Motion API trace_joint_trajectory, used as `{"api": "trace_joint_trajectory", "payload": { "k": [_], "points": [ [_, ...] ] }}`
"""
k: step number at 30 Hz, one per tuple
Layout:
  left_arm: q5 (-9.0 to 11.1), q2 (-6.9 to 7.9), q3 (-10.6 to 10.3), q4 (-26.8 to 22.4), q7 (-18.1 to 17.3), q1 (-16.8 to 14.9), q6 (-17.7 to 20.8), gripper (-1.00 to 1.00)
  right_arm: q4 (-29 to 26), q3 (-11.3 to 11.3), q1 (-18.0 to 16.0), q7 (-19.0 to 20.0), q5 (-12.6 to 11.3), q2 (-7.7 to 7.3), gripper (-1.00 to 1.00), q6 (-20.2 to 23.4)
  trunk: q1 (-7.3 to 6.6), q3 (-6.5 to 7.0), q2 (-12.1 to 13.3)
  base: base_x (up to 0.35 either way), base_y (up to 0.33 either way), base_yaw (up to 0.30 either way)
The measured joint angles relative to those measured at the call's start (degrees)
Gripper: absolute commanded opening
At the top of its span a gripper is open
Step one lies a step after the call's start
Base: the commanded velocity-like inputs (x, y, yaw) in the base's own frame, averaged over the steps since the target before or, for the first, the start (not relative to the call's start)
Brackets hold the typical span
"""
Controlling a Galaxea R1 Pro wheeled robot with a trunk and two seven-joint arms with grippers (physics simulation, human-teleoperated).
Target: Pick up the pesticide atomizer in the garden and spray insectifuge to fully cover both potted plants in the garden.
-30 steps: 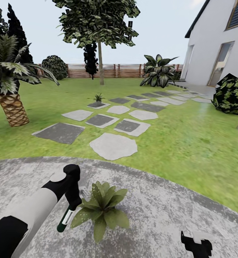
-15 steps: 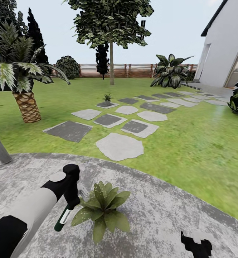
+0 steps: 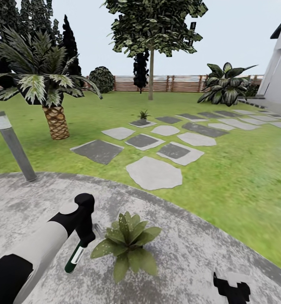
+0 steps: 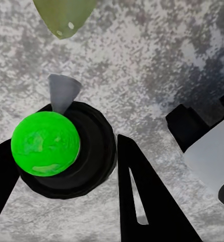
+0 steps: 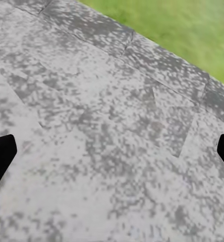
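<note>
Your head view has swung left, bringing a grey post (image 3: 13, 145) in at the patio (image 3: 191, 249) edge, with open paving right of the potted plant (image 3: 126, 244). Left gripper (image 3: 86, 240) clamps the pesticide atomizer (image 3: 75, 258) just beside those leaves. Left wrist shows its green-capped end (image 4: 45, 143) between fingers (image 4: 142, 201); right wrist shows fingertips (image 5: 1, 154) spread wide over bare paving.

Head view high, forward over patio (image 3: 191, 253) — wrist views close, facing same paving.
</note>
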Motion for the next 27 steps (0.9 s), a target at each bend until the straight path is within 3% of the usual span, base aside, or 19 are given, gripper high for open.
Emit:
{"api": "trace_joint_trajectory", "payload": {
  "k": [11, 27],
  "points": [
    [-0.01, -0.34, 0.0, -0.09, 0.0, 0.04, 0.25, -1.0, 0.0, 0.0, 0.0, 0.07, 0.0, 0.07, 1.0, 0.01, -0.01, 0.0, 0.0, 0.014, -0.273, 0.261],
    [-0.08, -0.36, -0.17, -0.07, 0.0, 0.07, 0.25, -1.0, -0.01, -0.05, 0.01, 0.09, 0.0, -0.07, 1.0, 0.01, 0.0, 0.0, 0.0, 0.05, -0.274, 0.019]
  ]
}}
